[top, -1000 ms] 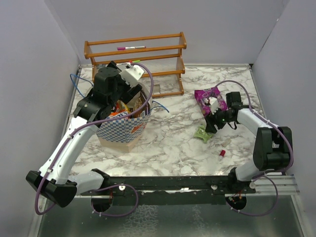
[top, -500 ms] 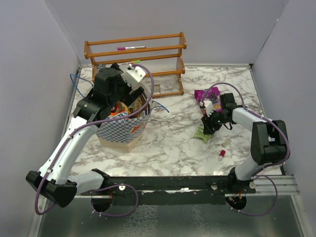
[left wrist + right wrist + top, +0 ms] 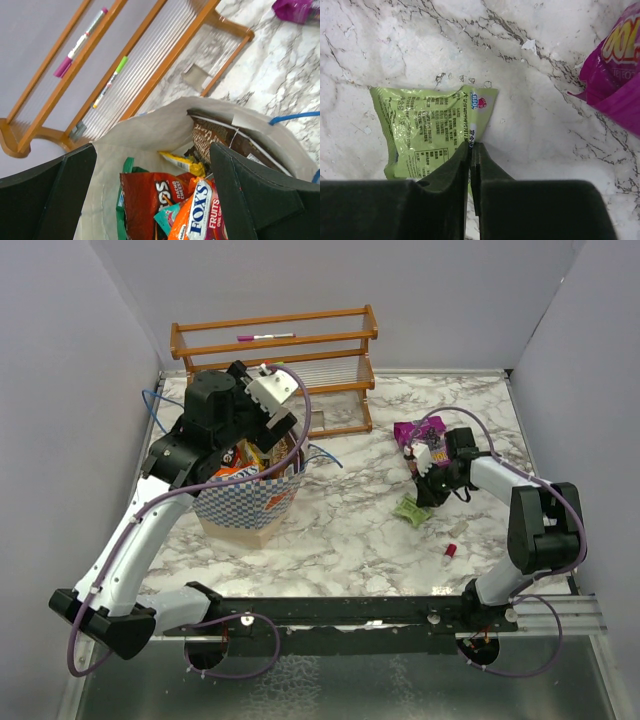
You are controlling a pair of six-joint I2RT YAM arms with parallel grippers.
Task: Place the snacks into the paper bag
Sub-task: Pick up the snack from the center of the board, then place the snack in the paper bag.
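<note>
The paper bag [image 3: 250, 505], blue-and-white checkered with a tan base, stands upright on the marble surface [image 3: 340, 540] with its mouth open. Directly above that mouth hangs the left pincer [image 3: 152, 150], its fingers [image 3: 50, 200] spread wide and holding nothing.

Inside the bag, the left wrist view shows a red Doritos packet [image 3: 145, 195], an orange Fox's candy pack [image 3: 200, 212], a glossy brown bag [image 3: 215, 137] leaning on the bag's inner wall, a yellow wrapper [image 3: 180, 161] and a bit of teal packet [image 3: 165, 216]. A thin blue string handle [image 3: 295, 118] runs over the bag's rim.

Well to the right of the bag, the small light-green packet [image 3: 430, 130] lies flat on the marble. The right pincer [image 3: 470, 145] is down at it, fingers pressed together on the packet's right edge, with a sliver of wrapper showing between the tips. From above, this packet [image 3: 410, 509] sits level with the bag's front.

The magenta candy pack [image 3: 412, 432] lies farther from the bag than the green packet and a little further back. A tiny red-pink object [image 3: 450, 551] sits farthest right of the bag, nearer the front.

Just behind the bag stands the wooden rack [image 3: 275, 345], carrying a pink marker [image 3: 80, 42] and a green marker [image 3: 111, 82].
</note>
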